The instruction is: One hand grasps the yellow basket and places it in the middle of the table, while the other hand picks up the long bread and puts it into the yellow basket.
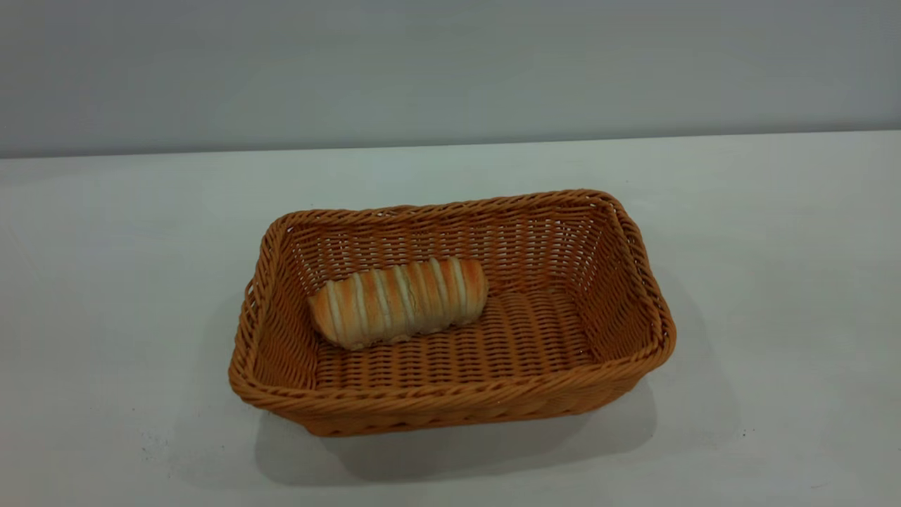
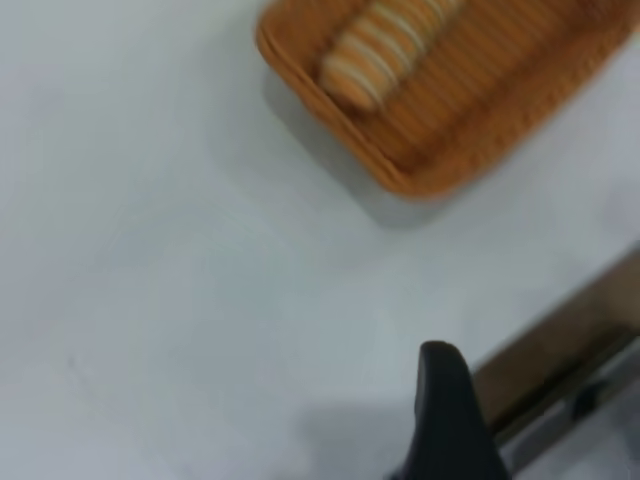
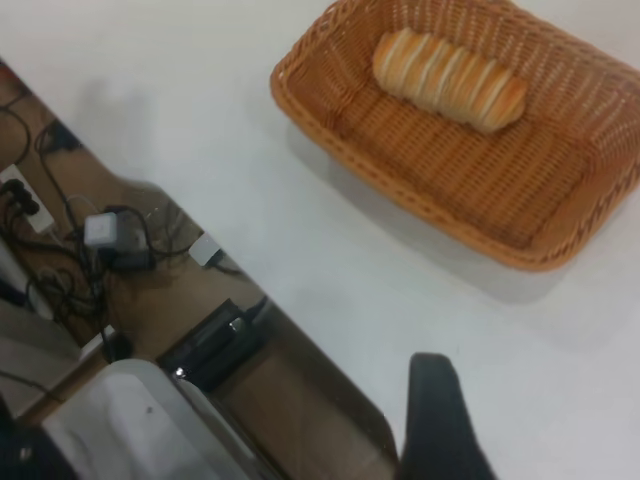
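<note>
The yellow basket (image 1: 450, 403) stands in the middle of the white table (image 1: 774, 246). The long bread (image 1: 401, 301) lies inside it, toward its left end, resting on the basket floor. Neither gripper shows in the exterior view. In the left wrist view my left gripper (image 2: 442, 405) is a dark shape over bare table near the table edge, well away from the basket (image 2: 470, 135) and the bread (image 2: 385, 45). In the right wrist view my right gripper (image 3: 432, 415) is likewise over bare table near the edge, apart from the basket (image 3: 400, 190) and the bread (image 3: 450, 80).
A grey wall runs behind the table. The table edge (image 3: 300, 330) shows in the right wrist view, with cables and a power adapter (image 3: 110, 232) on the floor below. The left wrist view also shows the table edge (image 2: 560, 350).
</note>
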